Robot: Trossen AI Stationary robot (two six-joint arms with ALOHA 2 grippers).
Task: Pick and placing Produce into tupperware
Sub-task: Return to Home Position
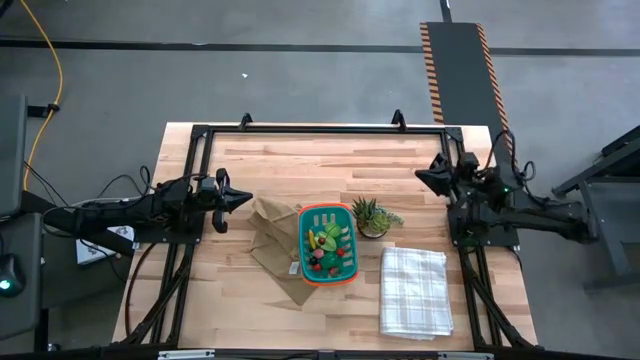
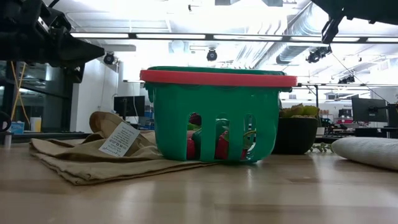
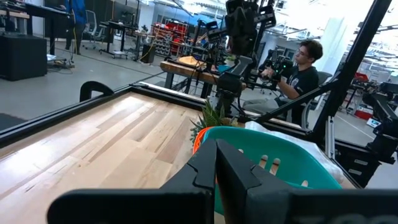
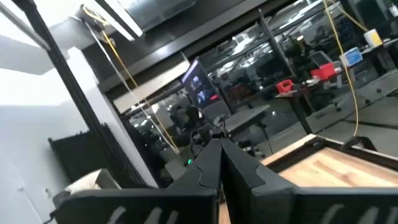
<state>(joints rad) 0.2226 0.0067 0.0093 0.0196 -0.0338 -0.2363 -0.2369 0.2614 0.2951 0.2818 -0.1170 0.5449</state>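
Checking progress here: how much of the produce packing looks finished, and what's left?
Done: the produce lies inside the tupperware; the high view shows no loose pieces on the table. In hand: nothing; the left gripper and right gripper are shut and empty, each near its own table edge, apart from the tupperware. Left: probably only parking the arms.

Orange-rimmed teal tupperware [image 2: 186,106] holds green, yellow and red produce [image 1: 325,241]; cloth [image 1: 413,292] white checked, bag [image 1: 270,238] brown, tabletop [image 1: 300,160] pale wood.
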